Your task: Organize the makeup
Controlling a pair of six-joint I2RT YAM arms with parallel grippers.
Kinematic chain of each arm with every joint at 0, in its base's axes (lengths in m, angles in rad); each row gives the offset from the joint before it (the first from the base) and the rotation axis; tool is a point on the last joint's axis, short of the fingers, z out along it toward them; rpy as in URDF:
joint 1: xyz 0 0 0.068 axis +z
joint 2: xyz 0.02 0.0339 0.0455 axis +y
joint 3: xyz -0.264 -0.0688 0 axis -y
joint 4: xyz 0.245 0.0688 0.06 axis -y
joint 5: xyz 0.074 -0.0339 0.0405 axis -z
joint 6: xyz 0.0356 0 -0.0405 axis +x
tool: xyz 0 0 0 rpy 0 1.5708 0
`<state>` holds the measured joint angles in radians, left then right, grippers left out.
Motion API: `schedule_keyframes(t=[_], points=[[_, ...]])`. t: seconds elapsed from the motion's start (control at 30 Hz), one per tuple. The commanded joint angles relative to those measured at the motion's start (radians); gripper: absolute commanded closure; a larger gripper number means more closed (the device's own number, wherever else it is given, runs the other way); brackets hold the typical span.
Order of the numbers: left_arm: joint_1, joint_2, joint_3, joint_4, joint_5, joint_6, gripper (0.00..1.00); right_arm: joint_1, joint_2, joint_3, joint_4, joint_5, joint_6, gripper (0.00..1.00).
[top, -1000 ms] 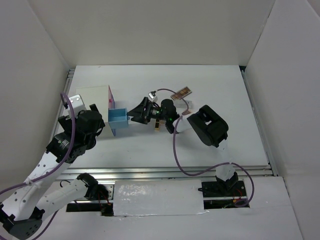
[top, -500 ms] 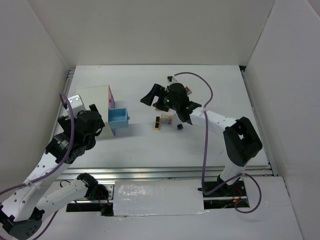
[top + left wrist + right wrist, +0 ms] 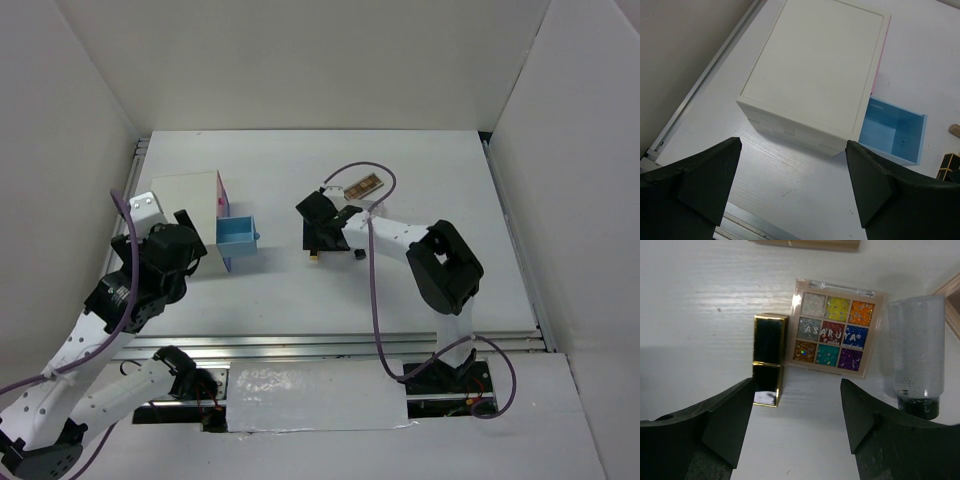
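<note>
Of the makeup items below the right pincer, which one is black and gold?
The rectangular tube left of the multicoloured palette; the third is a clear bottle.

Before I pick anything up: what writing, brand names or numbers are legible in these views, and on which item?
"ASARUYA": printed across the middle row of pans on the multicoloured palette, right wrist view.
A smaller line just under it on the same palette: too small and blurred to read.
Black-gold tube, black-capped bottle, white box: no lettering shows.
Top view: nothing is large enough to read.
</note>
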<state>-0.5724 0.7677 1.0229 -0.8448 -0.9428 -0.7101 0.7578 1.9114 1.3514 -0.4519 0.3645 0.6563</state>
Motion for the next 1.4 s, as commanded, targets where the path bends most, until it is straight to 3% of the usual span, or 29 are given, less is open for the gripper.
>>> schedule_keyframes(t=[0.0,0.6,0.77,0.9,1.07,1.23,1.37], points=[[0.003,-0.019,0.026,0.021,-0.001,0.008,0.01,0.014,0.031,0.043,-0.050,0.053,-0.011,0.24],[0.003,-0.011,0.026,0.027,0.010,0.020,0.01,0.061,0.115,0.095,-0.010,-0.001,0.000,0.36],[0.003,-0.021,0.025,0.024,0.006,0.017,0.01,0.060,0.129,0.089,0.005,-0.012,-0.003,0.46],[0.003,-0.024,0.023,0.029,0.007,0.021,0.01,0.060,0.132,0.094,0.010,-0.027,-0.021,0.62],[0.003,-0.021,0.023,0.026,0.006,0.020,0.01,0.071,0.056,0.072,0.035,-0.019,-0.041,0.68],[0.003,-0.019,0.023,0.027,0.007,0.020,0.01,0.092,-0.073,0.052,0.096,-0.048,-0.159,0.72],[0.003,-0.030,0.019,0.041,0.016,0.029,0.00,0.107,-0.178,0.043,0.163,-0.113,-0.392,0.79]])
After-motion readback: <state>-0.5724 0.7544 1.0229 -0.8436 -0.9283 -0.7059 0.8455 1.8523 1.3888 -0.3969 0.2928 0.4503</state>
